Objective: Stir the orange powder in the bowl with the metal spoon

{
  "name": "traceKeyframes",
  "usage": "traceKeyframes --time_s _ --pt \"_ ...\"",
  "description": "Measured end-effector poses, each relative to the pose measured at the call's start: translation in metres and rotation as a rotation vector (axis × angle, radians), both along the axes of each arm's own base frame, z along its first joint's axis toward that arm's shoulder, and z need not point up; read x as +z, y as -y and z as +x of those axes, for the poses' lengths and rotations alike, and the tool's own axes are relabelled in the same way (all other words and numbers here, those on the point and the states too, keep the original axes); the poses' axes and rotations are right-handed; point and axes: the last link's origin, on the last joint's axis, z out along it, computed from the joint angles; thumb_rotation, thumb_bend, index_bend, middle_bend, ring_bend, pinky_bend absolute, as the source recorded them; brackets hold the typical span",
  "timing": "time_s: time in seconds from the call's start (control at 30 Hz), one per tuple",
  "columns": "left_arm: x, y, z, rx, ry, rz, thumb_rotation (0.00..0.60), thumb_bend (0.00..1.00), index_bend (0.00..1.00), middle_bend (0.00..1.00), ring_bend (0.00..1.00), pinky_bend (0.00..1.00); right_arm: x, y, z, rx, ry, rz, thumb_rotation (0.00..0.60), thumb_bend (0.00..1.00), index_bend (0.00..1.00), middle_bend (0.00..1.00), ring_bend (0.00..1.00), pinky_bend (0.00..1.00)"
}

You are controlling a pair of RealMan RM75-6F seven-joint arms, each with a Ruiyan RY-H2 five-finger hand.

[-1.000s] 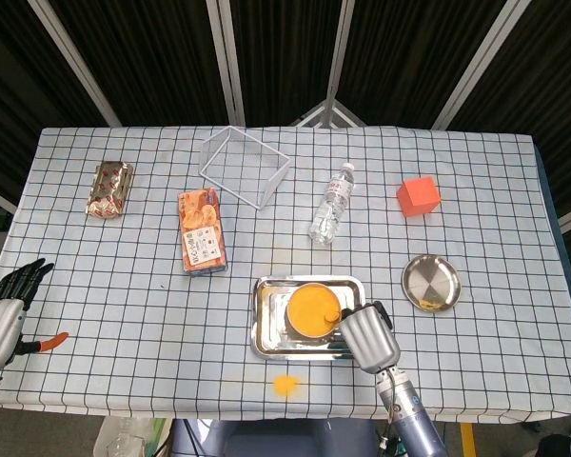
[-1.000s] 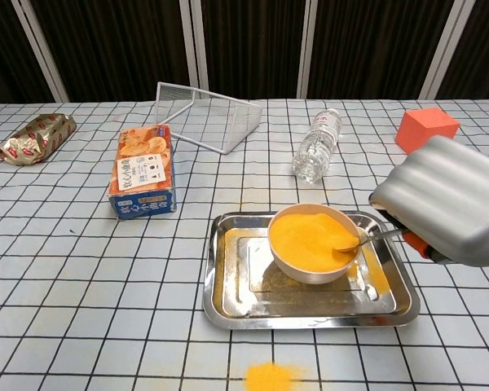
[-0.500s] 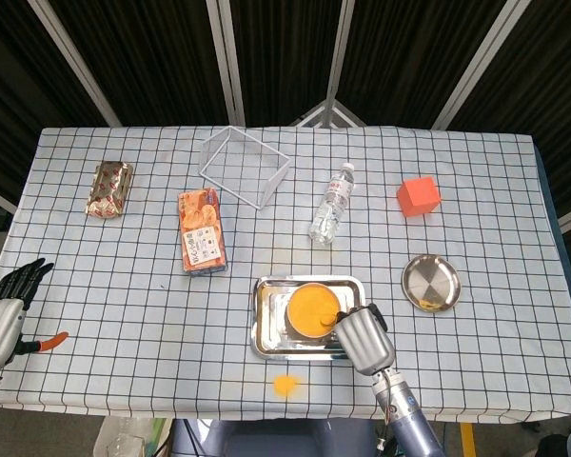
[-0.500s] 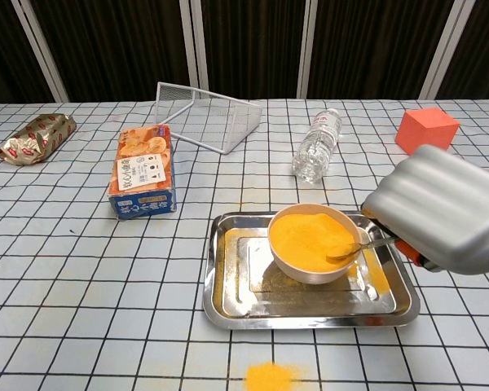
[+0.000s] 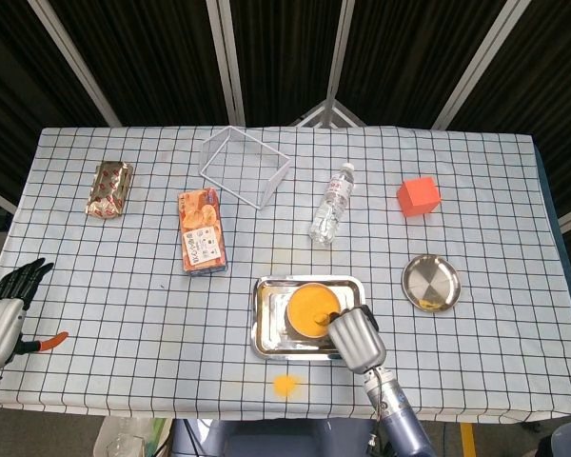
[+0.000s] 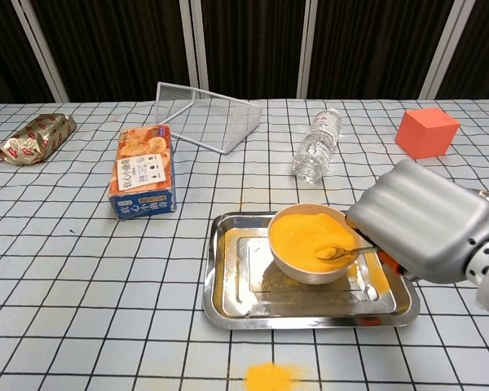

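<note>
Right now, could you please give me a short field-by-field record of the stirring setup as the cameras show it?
bowl: holds orange powder, stands in the steel tray
metal spoon: tip in the powder near the bowl's right side
right hand: holds the spoon
left hand: at the table's left edge, fingers apart, holding nothing
spilled powder: small heap on the cloth in front of the tray
</note>
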Motion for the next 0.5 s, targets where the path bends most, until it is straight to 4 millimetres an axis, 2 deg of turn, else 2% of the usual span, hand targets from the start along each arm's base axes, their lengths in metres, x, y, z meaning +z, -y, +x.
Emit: traceKeyframes --time_s 0.5 --pt "0.0 0.0 0.0 0.002 -0.002 0.0 0.6 0.01 0.0 0.0 0.0 0.0 0.007 0.015 0.004 -0.005 0.076 -0.075 0.6 0.89 0.99 0.81 0.77 0.82"
